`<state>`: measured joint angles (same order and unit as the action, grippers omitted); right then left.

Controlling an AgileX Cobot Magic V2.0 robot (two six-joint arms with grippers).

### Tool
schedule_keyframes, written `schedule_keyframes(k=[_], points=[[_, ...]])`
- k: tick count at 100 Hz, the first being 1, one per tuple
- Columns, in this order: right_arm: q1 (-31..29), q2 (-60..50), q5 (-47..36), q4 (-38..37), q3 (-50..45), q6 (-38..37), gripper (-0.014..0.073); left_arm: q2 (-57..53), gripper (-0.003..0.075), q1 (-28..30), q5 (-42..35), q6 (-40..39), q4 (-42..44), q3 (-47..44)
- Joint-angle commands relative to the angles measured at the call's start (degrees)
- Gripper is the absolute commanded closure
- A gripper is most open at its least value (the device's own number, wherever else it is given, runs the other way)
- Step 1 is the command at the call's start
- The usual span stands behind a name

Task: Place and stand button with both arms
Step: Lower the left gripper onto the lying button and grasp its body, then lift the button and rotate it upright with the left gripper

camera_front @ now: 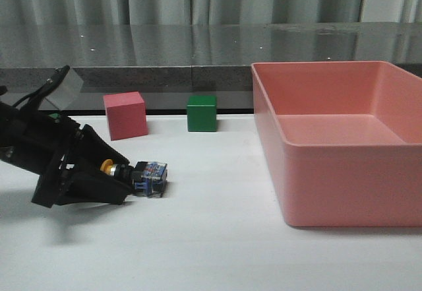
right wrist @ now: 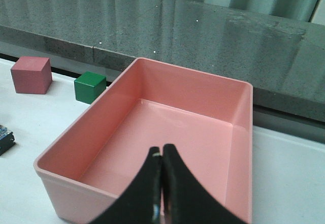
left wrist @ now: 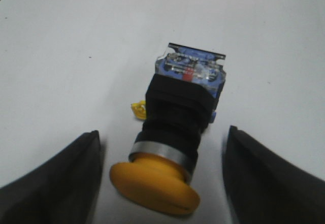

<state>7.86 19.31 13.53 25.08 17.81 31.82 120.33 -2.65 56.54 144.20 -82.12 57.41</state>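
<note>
White surface (camera_front: pixel 217 238), lower left: I have the left tool (left wrist: pixel 162 183) spread around the toppled button (camera_front: pixel 142 174); right tool (right wrist: pixel 162 183) pinched together. Next, close and upright it.

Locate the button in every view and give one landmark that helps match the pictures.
Front view: the button lies on its side at lower left, at the left gripper's tips.
Left wrist view: centre frame, yellow cap nearest the camera, between the open fingers.
Right wrist view: only its bluish base shows, at the left edge.
Shared landmark: the green cube, absent from the left wrist view.
</note>
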Motion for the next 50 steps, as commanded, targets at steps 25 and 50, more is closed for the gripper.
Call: schedule_keyframes(k=[25,50], points=[[-0.34,0.27,-4.09,0.82,1.63,-0.20,0.0654,-2.93,0.0645,-0.42,3.30,0.70,-2.15,1.53],[-0.34,0.27,-4.13,0.82,1.63,-0.20,0.0654,-10.89,0.0677,-0.12,1.52,-6.34,3.28,4.85]])
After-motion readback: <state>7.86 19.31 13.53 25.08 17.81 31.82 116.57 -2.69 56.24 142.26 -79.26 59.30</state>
